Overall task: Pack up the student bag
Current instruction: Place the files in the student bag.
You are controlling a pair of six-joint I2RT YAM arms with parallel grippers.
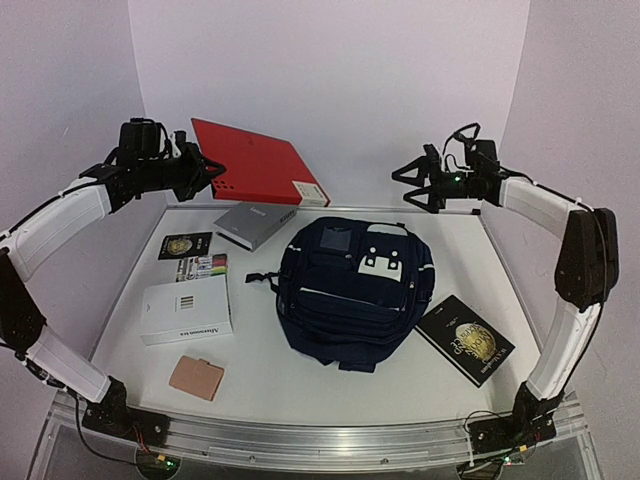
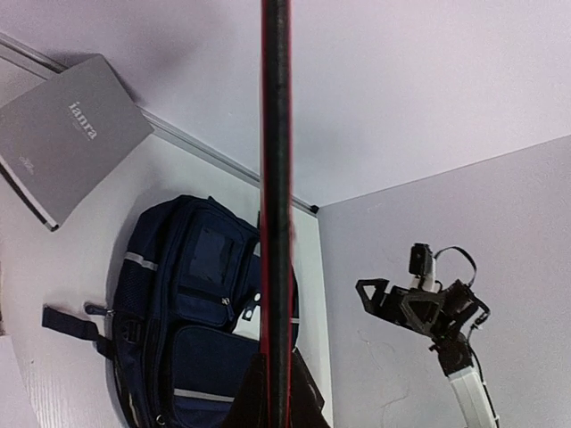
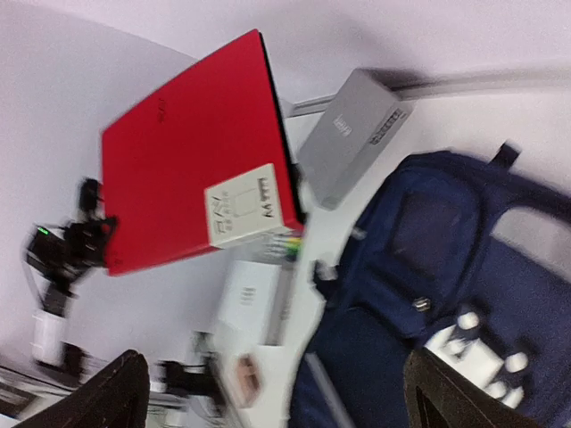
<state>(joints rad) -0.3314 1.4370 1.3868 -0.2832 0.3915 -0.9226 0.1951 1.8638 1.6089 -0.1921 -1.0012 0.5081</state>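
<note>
Holding red folder (image 1: 258, 160) up in air, left gripper (image 1: 210, 172) pinched tight on its edge. Empty right gripper (image 1: 405, 188) wide open, up high. Navy student bag (image 1: 355, 290) lies flat, middle of table (image 1: 260, 370), black book (image 1: 465, 340) just beside it.

A robotics lab: left arm (image 1: 60, 225) and right arm (image 1: 575, 260) bolted to a white-walled table (image 1: 270, 375).

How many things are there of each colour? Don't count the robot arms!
red folder: 1
grey book: 1
navy student bag: 1
black book, black booklet: 2
white box: 1
tan pad: 1
striped card: 1
Total: 8
</note>
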